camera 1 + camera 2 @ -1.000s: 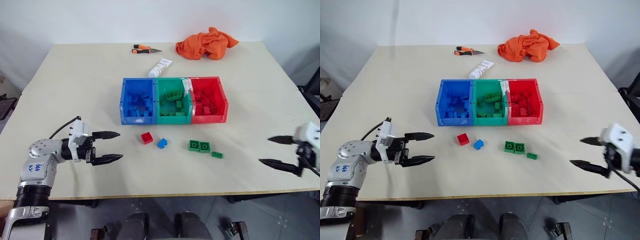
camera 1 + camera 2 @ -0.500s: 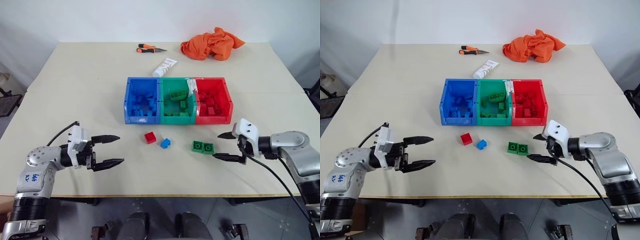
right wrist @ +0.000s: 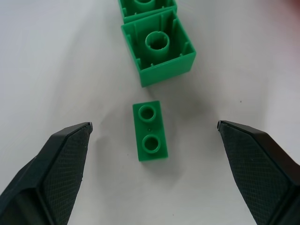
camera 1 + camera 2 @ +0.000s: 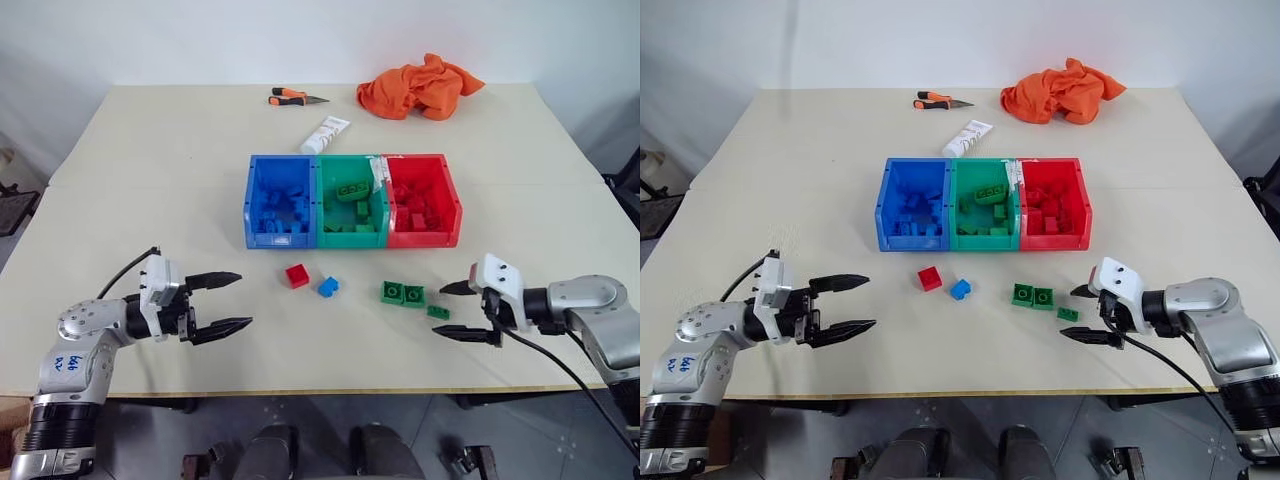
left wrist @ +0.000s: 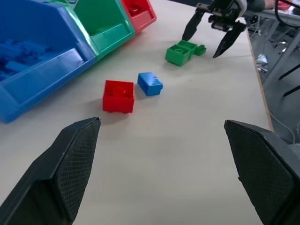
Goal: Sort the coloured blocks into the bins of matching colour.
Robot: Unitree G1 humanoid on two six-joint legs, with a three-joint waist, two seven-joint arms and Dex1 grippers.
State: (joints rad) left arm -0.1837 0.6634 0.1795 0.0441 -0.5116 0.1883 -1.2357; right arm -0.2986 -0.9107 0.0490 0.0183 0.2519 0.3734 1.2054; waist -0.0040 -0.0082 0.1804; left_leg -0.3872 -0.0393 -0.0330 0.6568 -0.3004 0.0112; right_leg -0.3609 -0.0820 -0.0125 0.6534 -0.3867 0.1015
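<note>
Pale walls stand behind a big cream tabletop (image 4: 150,180). At the frame's middle sit the bins (image 4: 353,200), joined in a row: blue, green, red. Blocks fill them, but the jumble inside is hard to tell apart.

Below the bins lie loose blocks: a red block (image 4: 296,275), a blue block (image 4: 328,287) just beside it, two wider green blocks (image 4: 403,294), and a small flat green block (image 4: 438,312).

At the lower right, the right hand (image 4: 459,311) is wide open and holds nothing. The small flat green block lies between its fingers (image 3: 65,159), touching neither. At the lower left, the left hand (image 4: 232,300) is also wide open and empty, well apart from the blocks, with bare tabletop around it.

Near the far edge lie orange-handled pliers (image 4: 291,97), a white tube (image 4: 326,134) and an orange cloth (image 4: 418,87).
</note>
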